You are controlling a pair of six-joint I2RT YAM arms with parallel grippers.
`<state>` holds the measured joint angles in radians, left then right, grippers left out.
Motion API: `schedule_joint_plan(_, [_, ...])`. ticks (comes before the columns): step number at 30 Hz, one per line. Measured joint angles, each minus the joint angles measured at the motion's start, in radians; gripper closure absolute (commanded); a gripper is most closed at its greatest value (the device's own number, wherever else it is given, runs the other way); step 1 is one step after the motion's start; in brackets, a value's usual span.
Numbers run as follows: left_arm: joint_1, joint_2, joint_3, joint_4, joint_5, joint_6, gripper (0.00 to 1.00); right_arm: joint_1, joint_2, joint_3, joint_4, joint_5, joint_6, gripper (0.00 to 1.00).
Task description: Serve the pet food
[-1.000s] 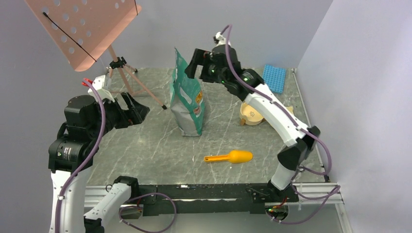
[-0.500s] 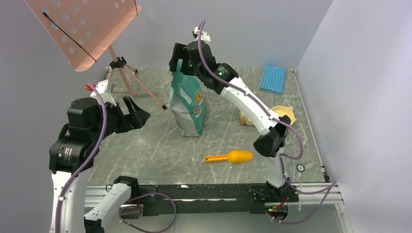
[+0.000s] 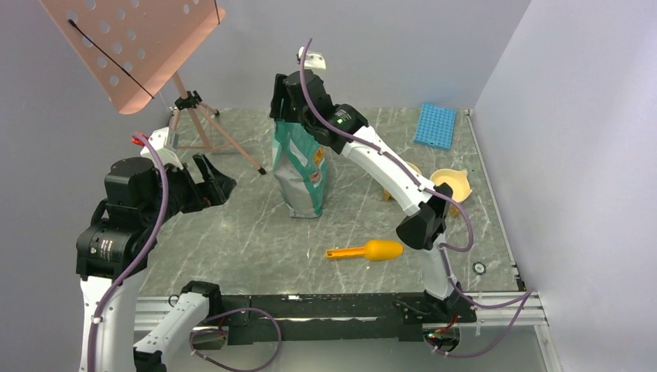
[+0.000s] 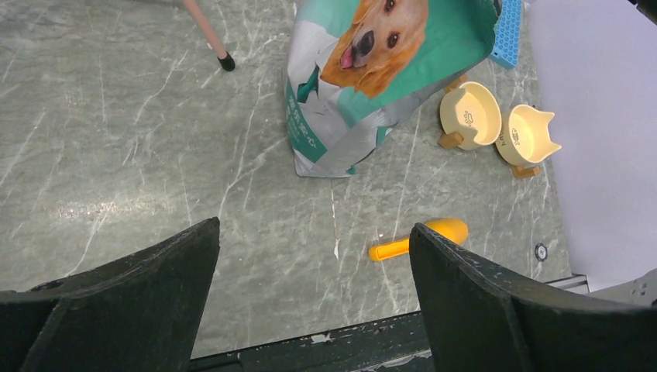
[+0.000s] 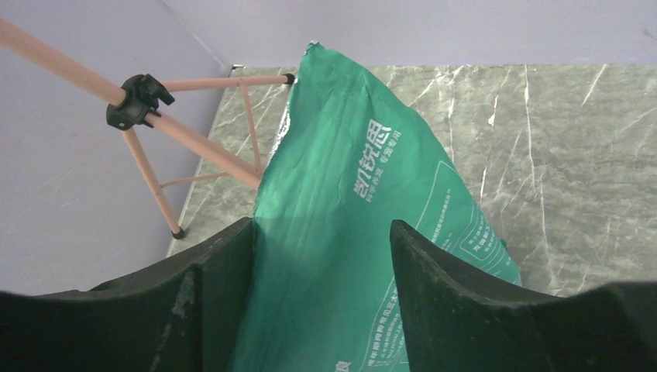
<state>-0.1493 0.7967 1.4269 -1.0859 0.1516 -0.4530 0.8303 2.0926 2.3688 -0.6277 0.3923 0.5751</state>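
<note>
No pet food kibble shows in any view. The green-silver dog-picture bag (image 3: 302,167) stands upright mid-table, and shows in the left wrist view (image 4: 364,85) and the right wrist view (image 5: 364,201). My right gripper (image 3: 283,99) is open at the bag's top edge, and in the right wrist view (image 5: 321,229) the green bag lies between the spread fingers. My left gripper (image 3: 213,177) is open and empty, held above the table's left side, apart from the bag. In the left wrist view (image 4: 312,232) it is open. The orange scoop (image 3: 366,251) lies on the table in front of the bag, and shows in the left wrist view (image 4: 421,238).
Two cream pet bowls (image 4: 470,116) (image 4: 527,133) stand right of the bag; one (image 3: 453,184) shows beside the right arm. A blue rack (image 3: 435,125) lies at back right. A pink stand on a tripod (image 3: 203,124) occupies the back left corner.
My right arm has moved a little left at the top of the bag. The left gripper has barely moved. Bag and scoop have stayed put.
</note>
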Motion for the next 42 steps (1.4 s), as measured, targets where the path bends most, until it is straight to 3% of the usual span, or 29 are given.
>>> schedule_joint_plan(5, [0.000,0.000,0.000,0.000,0.000,-0.003,0.05,0.023,0.000,0.000,0.000,0.032,-0.039,0.70])
schedule_joint_plan(11, [0.000,0.059,0.020,0.011,0.058,-0.066,0.10,0.025,-0.057,-0.079,-0.002,0.029,-0.051,1.00])
schedule_joint_plan(18, [0.000,0.189,0.042,0.158,0.215,-0.214,0.12,-0.052,-0.148,-0.190,0.008,-0.158,-0.014,1.00])
schedule_joint_plan(28, [-0.001,0.260,-0.063,0.503,0.356,-0.554,0.13,-0.235,-0.292,-0.439,0.147,-0.652,0.137,1.00])
schedule_joint_plan(36, [-0.026,0.237,-0.113,0.559,0.360,-0.721,0.15,-0.206,-0.349,-0.553,0.232,-0.875,0.245,1.00])
schedule_joint_plan(42, [-0.030,0.146,-0.203,0.525,0.352,-0.836,0.16,-0.120,-0.355,-0.562,0.224,-0.949,0.239,1.00])
